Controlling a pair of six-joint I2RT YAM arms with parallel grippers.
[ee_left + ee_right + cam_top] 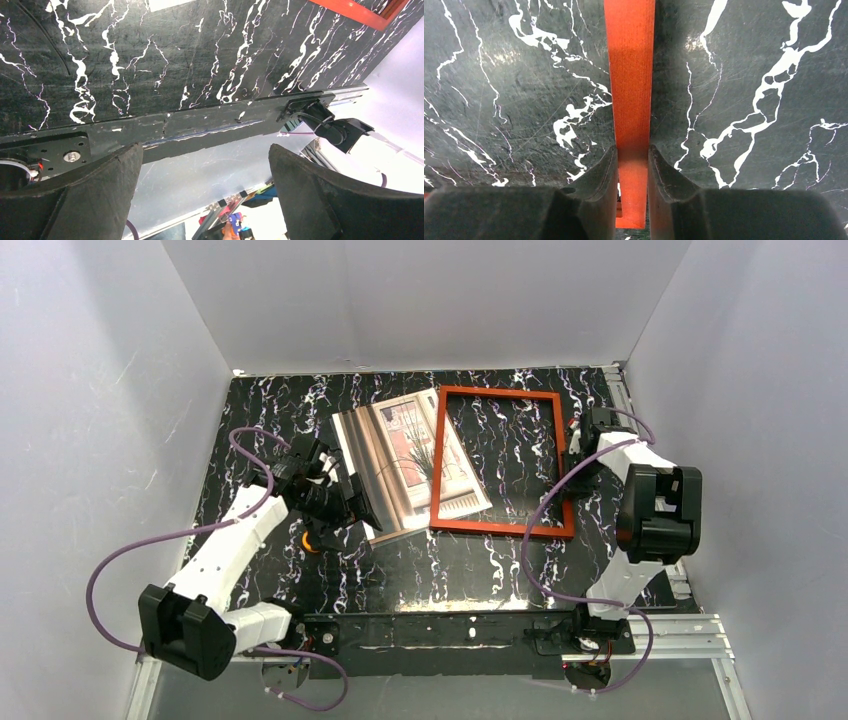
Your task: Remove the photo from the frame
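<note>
Top external view: photo (400,465) mostly out of the frame (500,528), lying flat on the table (480,570) right by the left gripper (345,502). Not all clear yet (one side looks tucked under the frame's left bar). Fingers of the left gripper spread wide, holding nothing. Over on the other side, right gripper (632,150) pinched narrow on the frame's right bar, red wood between both fingers. Inside the frame: mostly bare table, plus that one corner of the photo. Likely left to do: pull photo and frame fully apart.
</note>
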